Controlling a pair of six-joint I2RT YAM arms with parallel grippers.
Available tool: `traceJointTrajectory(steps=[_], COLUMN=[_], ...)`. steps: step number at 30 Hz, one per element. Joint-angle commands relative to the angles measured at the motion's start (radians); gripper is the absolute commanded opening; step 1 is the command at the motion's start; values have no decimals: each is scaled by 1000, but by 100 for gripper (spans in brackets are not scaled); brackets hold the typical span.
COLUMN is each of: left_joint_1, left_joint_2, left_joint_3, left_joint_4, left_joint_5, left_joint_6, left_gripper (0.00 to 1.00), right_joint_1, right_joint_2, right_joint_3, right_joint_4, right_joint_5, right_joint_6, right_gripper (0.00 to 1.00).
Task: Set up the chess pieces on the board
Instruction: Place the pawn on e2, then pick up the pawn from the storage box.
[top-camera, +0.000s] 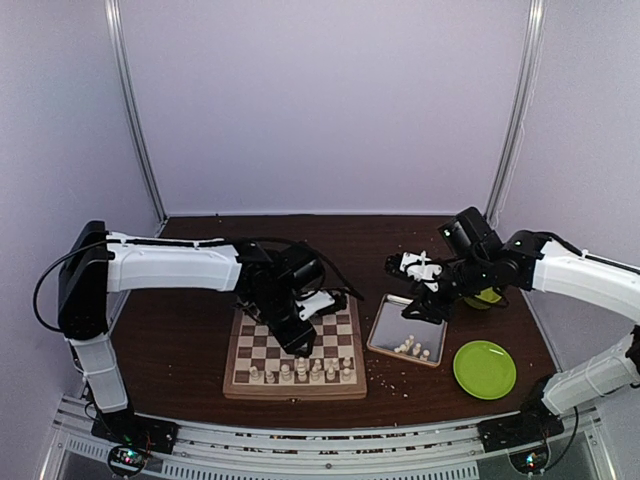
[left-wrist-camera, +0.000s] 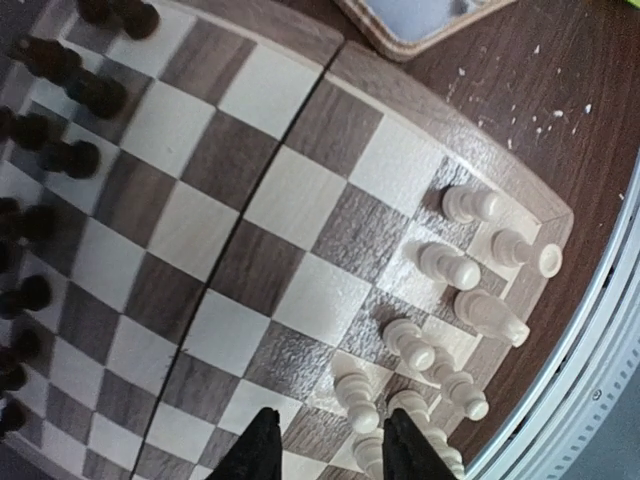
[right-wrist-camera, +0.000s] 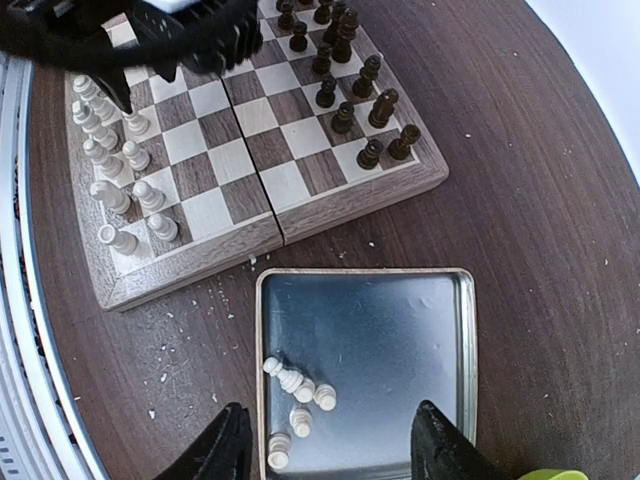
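A: Near edge first. What is there?
B: An aluminium rail (top-camera: 320, 445) with both arm bases bolted on. Small circuit boards (top-camera: 127, 458) at the bases show lit dots. Any print on them is too small to read.

A: Surface?
B: A dark brown wood-grain table (top-camera: 180, 340), scattered with pale crumbs (right-wrist-camera: 190, 320), mostly around the board and tray.

A: Task items?
B: The board (top-camera: 240, 385) lies left of centre, close to the rail. Cream chess pieces (top-camera: 300, 372) stand upright in its two nearest rows, with gaps between them. A handful more lie tipped over at the near end of the metal tray (right-wrist-camera: 440, 300). The tray sits just right of the board, not touching it.

A: Left gripper?
B: The left gripper (left-wrist-camera: 330, 425) hangs over the near rows, jaws parted. One cream piece stands upright in the gap, not clamped.

A: Right gripper?
B: The right gripper (right-wrist-camera: 330, 415) hovers over the tray, jaws wide, nothing between them.

A: Further out?
B: A bright green plate (top-camera: 484, 368) lies right of the tray. A second yellow-green item (top-camera: 487, 297) is partly hidden behind the right arm. Dark pieces (right-wrist-camera: 345, 100) stand in the board's two far rows, beneath the left arm in the top view.

A: Room?
B: Pale lilac walls (top-camera: 330, 100) on three sides, with metal poles (top-camera: 135, 110) in the two back corners.
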Motion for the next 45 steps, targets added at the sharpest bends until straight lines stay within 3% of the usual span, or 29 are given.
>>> traceJointTrajectory(steps=[1, 5, 10, 13, 15, 17, 22, 45], left_joint_1=[19, 46, 86, 122, 148, 180, 188, 184], left_joint_2=[-107, -159, -213, -269, -337, -378, -410, -396], left_joint_3=[110, 211, 255, 163, 26, -60, -140, -94], left_joint_4=[-48, -19, 151, 341, 563, 639, 625, 569], left_joint_5=[-104, -204, -303, -247, -159, -83, -134, -102], left_joint_6=[49, 105, 178, 238, 258, 216, 227, 220], left_gripper=[37, 37, 40, 39, 39, 39, 39, 40], right_joint_1=[-45, -86, -90, -90, -89, -89, -82, -55], right_joint_2=[-43, 3, 119, 192, 247, 295, 378, 502], right_joint_3=[35, 63, 58, 61, 79, 113, 164, 191], right_joint_4=[-61, -186, -250, -242, -230, -238, -263, -232], right_joint_5=[22, 63, 83, 88, 107, 110, 91, 64], right_joint_6=[-14, -79, -104, -100, -88, -78, -85, -71], right_gripper=[54, 52, 43, 38, 34, 30, 27, 21])
